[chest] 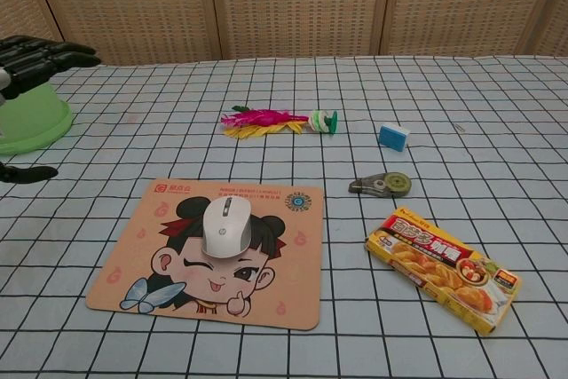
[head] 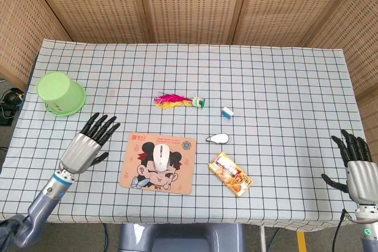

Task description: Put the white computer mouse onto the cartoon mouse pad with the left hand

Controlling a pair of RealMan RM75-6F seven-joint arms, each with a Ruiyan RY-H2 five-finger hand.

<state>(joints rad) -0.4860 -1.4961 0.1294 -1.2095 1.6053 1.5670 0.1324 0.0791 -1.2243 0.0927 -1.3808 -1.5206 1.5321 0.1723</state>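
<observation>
We see the white computer mouse (head: 163, 158) lying on the cartoon mouse pad (head: 137, 175), over the top of the printed girl's head, with nothing touching it; the pad lies flat near the front edge of the table (head: 283, 75), left of its middle. Our left hand (head: 86, 147) hovers beside the pad's left edge, well clear of the mouse, its fingers (head: 105, 126) spread apart and holding nothing; in the chest view only the dark fingertips (chest: 53, 49) show at the left border. Our right hand (head: 358, 169) sits off the table's front right corner, palm down, fingers spread and empty. An upturned green cup (head: 60, 92) rests near the left edge of the table. Toward the middle lies a pink and yellow feather toy (head: 172, 100) with a small green end piece (head: 199, 103), and just to its right a little blue and white eraser (head: 227, 112). Between the eraser and the front edge sits a grey correction tape dispenser (head: 219, 138), near the pad's upper right corner, and in front of that lies a yellow and red curry box (head: 230, 173), angled, just beside the pad's right edge without touching it.
</observation>
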